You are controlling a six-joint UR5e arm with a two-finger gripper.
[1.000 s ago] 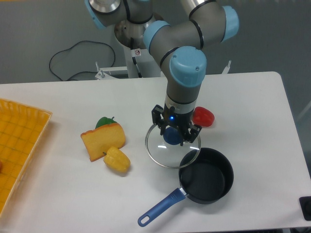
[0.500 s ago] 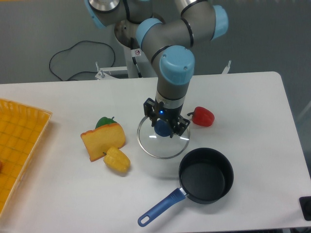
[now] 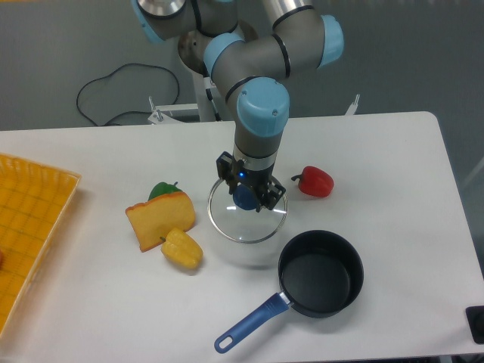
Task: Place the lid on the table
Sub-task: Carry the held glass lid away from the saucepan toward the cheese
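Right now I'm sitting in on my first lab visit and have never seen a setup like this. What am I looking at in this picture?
This is one picture from a fixed camera looking down at a white table from the front. The grey and light-blue jointed machine is a robot arm. At its end is its tool, two fingers that pinch. The tool is closed on the blue knob of a round glass lid, with a shadow under the lid, so it seems to be held well above the table.

Near the front sits a dark saucepan with a blue handle, uncovered. Left of the lid are toy foods: an orange cheese wedge, a yellow pepper and something green behind the cheese. A red pepper lies to the right. A yellow woven tray sits at the far left edge.
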